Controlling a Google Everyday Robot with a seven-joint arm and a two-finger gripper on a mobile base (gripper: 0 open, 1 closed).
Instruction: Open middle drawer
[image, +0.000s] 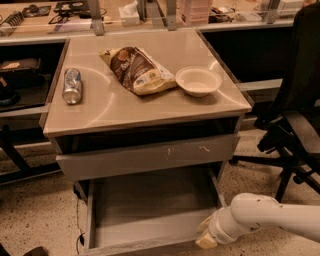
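The middle drawer (150, 210) is the low, wide grey tray under the cabinet. It stands pulled out toward me, with its bare grey interior showing. Above it is the taller grey front with white scratch marks (150, 156), nearly closed. My gripper (206, 235) is on the end of the white arm (265, 215) that comes in from the lower right. It is at the right front corner of the open drawer, against its side wall and front edge.
The cabinet top (115, 107) holds a silver can (72, 86) lying on its side, a brown snack bag (137, 70) and a white bowl (198, 81). A black office chair (295, 115) stands close on the right. Cluttered benches run behind and to the left.
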